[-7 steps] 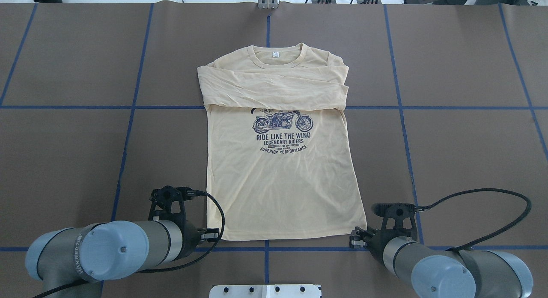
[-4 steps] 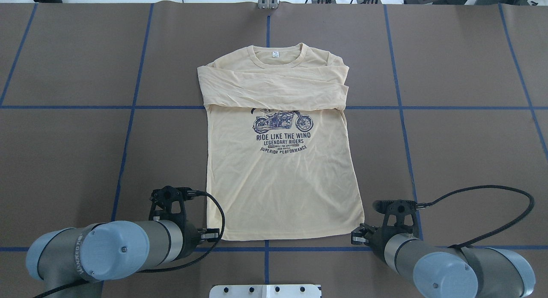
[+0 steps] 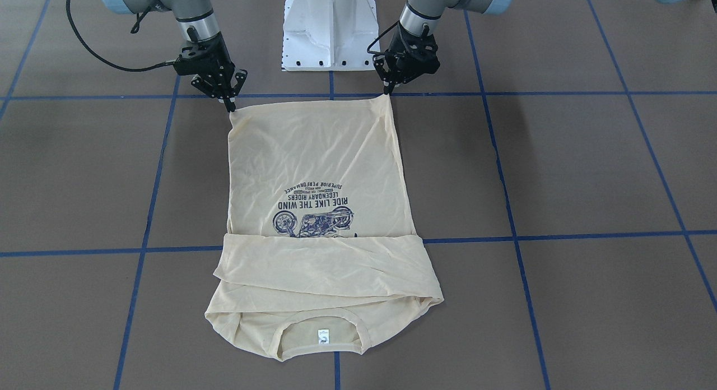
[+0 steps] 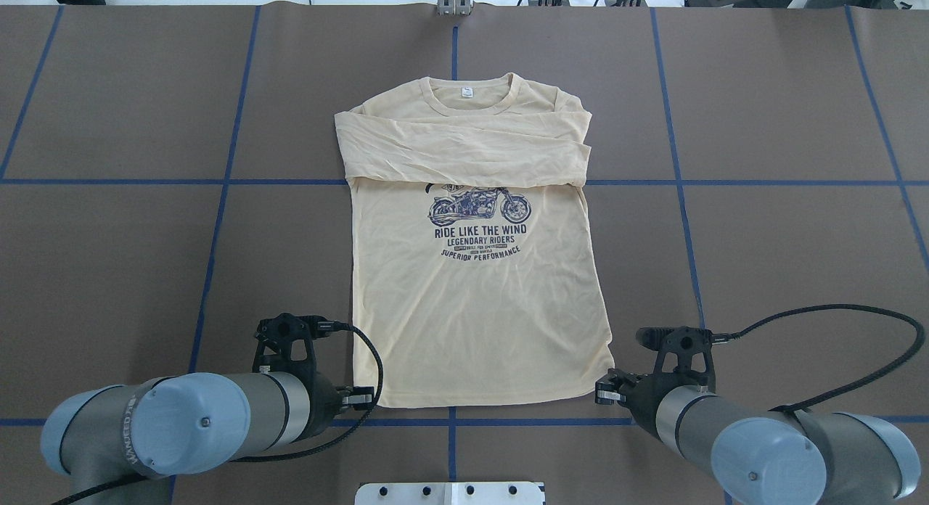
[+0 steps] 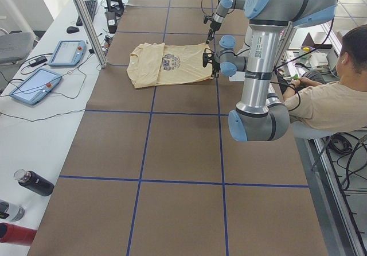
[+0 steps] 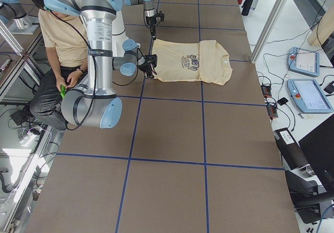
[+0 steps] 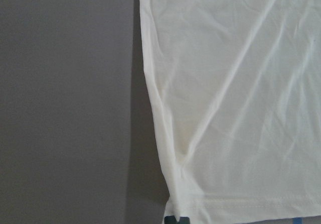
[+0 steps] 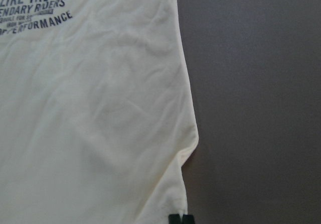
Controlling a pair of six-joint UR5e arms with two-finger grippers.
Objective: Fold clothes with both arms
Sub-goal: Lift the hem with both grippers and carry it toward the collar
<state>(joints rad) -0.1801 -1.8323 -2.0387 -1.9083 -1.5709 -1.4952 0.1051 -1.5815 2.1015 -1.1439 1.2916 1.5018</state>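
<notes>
- We see the shirt (image 4: pixel 472 309) lying flat and print side up in the middle of the counter (image 4: pixel 784 258), with its collar toward the far edge and its hem toward the robot.
- Both sleeves (image 4: pixel 464 153) are folded across the chest and cover the top edge of the motorcycle print (image 4: pixel 479 207). The neck tag (image 4: pixel 467 93) shows inside the collar.
- The left claw (image 3: pixel 386 91) is clenched on the hem corner at the robot's left. In the left wrist view we find its fingertips (image 7: pixel 171 220) pinched at that corner.
- The right claw (image 3: pixel 231 105) grasps the opposite hem corner. In the right wrist view its fingertips (image 8: pixel 173 218) meet at the edge of the cloth.
- Between the two claws the hem runs nearly straight, just beyond a blue tape line (image 4: pixel 522 421). Each gripped corner is drawn into a small point.
- The white pedestal (image 3: pixel 327 31) stands near the hem, between the two arms.
- In the side views we note a seated person (image 5: pixel 338 101) on the robot's side of the counter.
</notes>
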